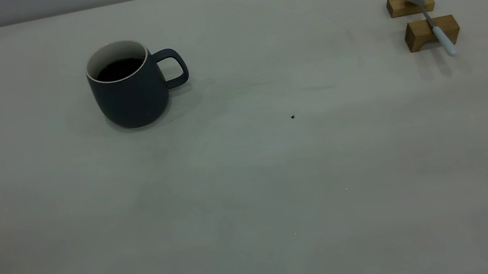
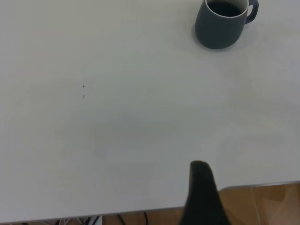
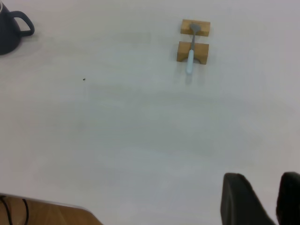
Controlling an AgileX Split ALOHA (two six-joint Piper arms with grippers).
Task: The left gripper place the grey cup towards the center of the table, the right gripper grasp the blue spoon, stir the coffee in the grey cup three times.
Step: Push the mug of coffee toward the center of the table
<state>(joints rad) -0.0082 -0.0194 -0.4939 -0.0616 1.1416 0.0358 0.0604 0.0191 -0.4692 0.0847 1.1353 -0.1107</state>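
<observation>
The cup [image 1: 128, 84] stands upright on the table [image 1: 254, 195], left of center, handle toward the middle, coffee [image 1: 119, 69] inside — not yet moved. The spoon [image 1: 432, 24] lies across 2 wooden blocks [image 1: 431, 32] at the far right, its handle overhanging the nearer block so fingers can close on it. The right gripper [image 3: 261, 199] hangs back near the table edge, released and apart from the spoon. Of the left gripper [image 2: 202, 197] only 1 finger shows — I cannot tell its state.
</observation>
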